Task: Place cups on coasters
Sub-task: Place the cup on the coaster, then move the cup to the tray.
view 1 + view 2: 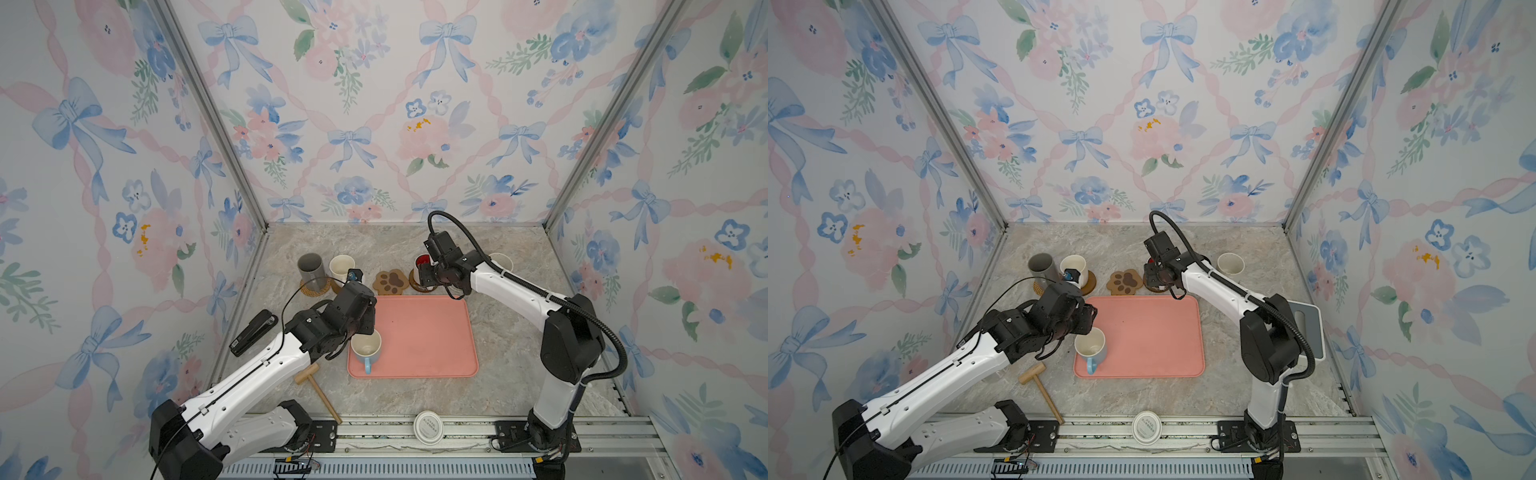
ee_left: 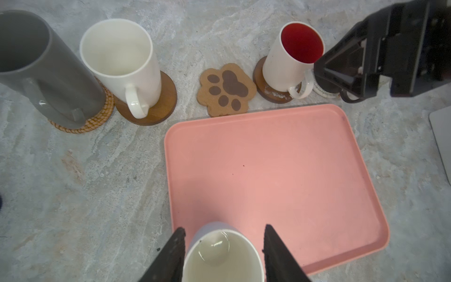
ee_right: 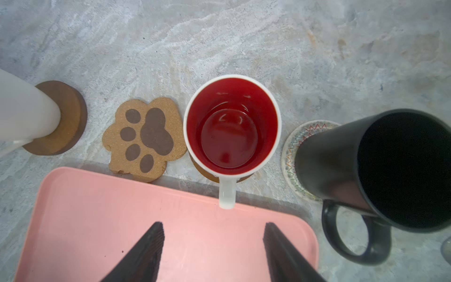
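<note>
Pink tray (image 2: 292, 171), smooth and round-cornered, carries one glossy blue mug (image 2: 219, 256), empty; the left gripper (image 2: 224, 227) is close by it, though I cannot tell if the fingers (image 2: 170, 256) squeeze. The right gripper (image 3: 213, 223) hangs spread, holding nothing, near the red-lined mug (image 3: 231, 127) on its wooden round (image 2: 260, 78).

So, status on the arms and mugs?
Left end effector close by light blue mug on pink tray, grip unclear. Right end effector open, clear of red-inside mug on its wooden coaster. Paw coaster bare, nothing blocking.
</note>
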Controlling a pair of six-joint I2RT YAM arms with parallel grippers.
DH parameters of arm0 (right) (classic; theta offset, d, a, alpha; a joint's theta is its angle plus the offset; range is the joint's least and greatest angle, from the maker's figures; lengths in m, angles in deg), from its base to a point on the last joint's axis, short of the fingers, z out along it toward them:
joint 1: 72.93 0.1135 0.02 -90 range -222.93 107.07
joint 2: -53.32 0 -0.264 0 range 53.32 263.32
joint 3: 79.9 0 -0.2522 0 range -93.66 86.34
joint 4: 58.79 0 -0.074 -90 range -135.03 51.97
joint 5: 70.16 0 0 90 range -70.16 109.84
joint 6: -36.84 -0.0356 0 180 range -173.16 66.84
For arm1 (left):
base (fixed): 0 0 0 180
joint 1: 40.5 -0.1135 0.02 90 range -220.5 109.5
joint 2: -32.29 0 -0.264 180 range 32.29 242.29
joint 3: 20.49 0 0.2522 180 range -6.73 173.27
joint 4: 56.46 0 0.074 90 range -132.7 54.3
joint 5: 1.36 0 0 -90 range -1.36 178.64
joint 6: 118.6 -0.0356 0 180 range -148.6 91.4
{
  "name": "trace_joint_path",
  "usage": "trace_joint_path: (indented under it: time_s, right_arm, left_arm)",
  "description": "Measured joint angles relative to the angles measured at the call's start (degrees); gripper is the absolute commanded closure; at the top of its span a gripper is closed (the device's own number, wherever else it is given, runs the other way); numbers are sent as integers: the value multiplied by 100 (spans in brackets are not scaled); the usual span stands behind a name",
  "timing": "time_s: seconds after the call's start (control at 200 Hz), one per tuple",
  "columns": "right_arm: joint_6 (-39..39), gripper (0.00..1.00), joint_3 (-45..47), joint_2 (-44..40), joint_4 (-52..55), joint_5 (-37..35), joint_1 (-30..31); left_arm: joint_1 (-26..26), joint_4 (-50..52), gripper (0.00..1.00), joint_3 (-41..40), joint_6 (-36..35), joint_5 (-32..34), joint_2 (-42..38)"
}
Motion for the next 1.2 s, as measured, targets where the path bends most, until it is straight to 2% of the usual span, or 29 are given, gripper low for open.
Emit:
trace_joint_path:
  time_s: [0.265, 0.49, 0.76, 1.2]
  right_arm:
    - [-9, 30, 361, -483, -144, -42, 116]
    - [-11, 30, 634, -763, -214, -131, 186]
    - [-11, 29, 881, -861, -225, -149, 186]
    - [-9, 28, 997, -964, -223, -192, 186]
  left_arm:
    - [1084, 337, 53, -177, 942, 275, -262]
    - [1705, 540, 56, -468, 1648, 407, -378]
    - [2201, 595, 59, -796, 2118, 297, -660]
    - [2656, 610, 60, -1117, 2614, 92, -737]
